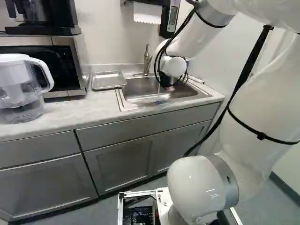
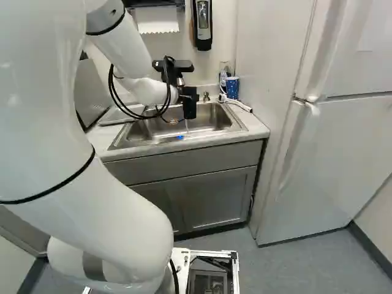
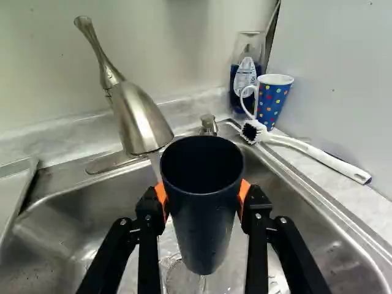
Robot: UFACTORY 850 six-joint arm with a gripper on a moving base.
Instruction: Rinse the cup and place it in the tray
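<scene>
The refrigerator (image 2: 331,159) stands beside the counter's right end, against the white side panel. The gray cabinet (image 2: 211,196) carries the counter (image 1: 61,117) along the wall, above the gray floor (image 2: 294,263). The metal sink (image 1: 129,96) is set into the counter near its right end, back rim near the wall. The microwave (image 1: 78,65) sits left of the sink and bears a black appliance (image 1: 40,30). The clear pitcher (image 1: 16,93) stands in front of the microwave, near the counter's front edge. The metal tray (image 1: 108,80) lies flat at the sink's left rim. The gripper (image 2: 185,97) is over the basin, both fingers clamped on the dark cup (image 3: 205,226) from opposite sides, mouth up. The faucet (image 3: 138,119) is the nearest obstruction: its spout is just beside the cup's rim, with water running. The white brush (image 3: 318,159) lies along the sink's right rim, head at the back right corner. The dotted mug (image 3: 272,101) stands behind it, beside the bottle (image 3: 239,79).
</scene>
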